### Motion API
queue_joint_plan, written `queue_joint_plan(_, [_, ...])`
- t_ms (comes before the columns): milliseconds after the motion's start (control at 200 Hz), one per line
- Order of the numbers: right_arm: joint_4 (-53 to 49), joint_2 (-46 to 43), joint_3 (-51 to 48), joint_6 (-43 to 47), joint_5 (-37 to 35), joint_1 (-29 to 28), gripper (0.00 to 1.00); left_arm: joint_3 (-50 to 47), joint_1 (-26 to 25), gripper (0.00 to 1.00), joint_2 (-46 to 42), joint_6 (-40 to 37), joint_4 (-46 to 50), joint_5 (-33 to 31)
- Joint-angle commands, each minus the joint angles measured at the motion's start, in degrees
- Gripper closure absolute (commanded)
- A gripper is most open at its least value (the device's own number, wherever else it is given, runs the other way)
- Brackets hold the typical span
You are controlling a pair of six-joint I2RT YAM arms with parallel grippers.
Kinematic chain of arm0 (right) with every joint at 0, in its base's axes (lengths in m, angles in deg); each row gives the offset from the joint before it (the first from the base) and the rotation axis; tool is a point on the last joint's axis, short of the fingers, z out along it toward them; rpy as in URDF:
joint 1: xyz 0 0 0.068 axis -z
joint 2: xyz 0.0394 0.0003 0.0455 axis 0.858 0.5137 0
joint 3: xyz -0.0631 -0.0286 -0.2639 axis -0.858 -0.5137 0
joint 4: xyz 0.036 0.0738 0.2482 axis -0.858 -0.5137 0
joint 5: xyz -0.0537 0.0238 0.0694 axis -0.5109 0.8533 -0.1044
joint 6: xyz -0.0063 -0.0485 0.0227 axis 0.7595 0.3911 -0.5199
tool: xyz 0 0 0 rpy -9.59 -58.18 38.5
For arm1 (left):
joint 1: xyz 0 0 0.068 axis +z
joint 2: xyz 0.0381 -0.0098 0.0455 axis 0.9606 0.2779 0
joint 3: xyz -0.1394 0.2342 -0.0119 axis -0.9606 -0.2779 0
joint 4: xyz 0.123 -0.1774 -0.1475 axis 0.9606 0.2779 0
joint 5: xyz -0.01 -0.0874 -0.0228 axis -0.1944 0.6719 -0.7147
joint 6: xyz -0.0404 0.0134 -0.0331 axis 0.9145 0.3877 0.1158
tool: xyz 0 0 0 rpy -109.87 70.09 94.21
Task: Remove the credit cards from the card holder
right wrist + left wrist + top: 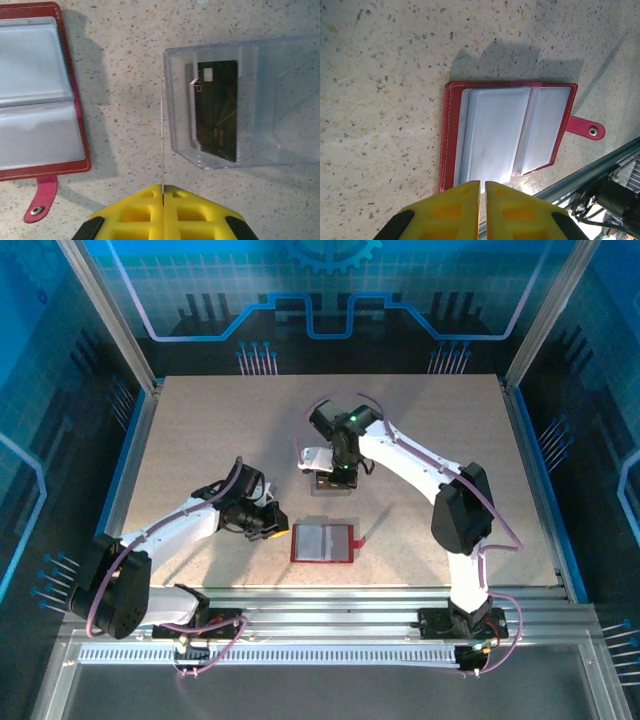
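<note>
Because the right hand (pixel 163 190) pinches a thin card (pixel 162 130) edge-on just outside the clear box (pixel 280 100), the card could catch the near wall and slip onto the bench (pixel 380 100). One dark card (pixel 217 110) lies inside the box. At 6 o'clock the card holder (pixel 40 90) lies open, its visible pockets apparently empty. The left hand (pixel 482 187) hovers over it, slightly open, holding nothing.
</note>
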Motion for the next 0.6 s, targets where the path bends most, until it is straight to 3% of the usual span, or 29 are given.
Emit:
queue_joint_plan(0, [-3.5, 2.8, 3.8, 3.2, 0.5, 1.2, 0.98, -1.1, 0.4, 0.89, -1.2, 0.9, 0.7, 0.5])
queue_joint_plan(595, [-7.9, 13.8, 16.8, 6.3, 3.6, 4.3, 0.98, -1.6, 1.0, 0.89, -1.5, 0.6, 0.7, 1.0])
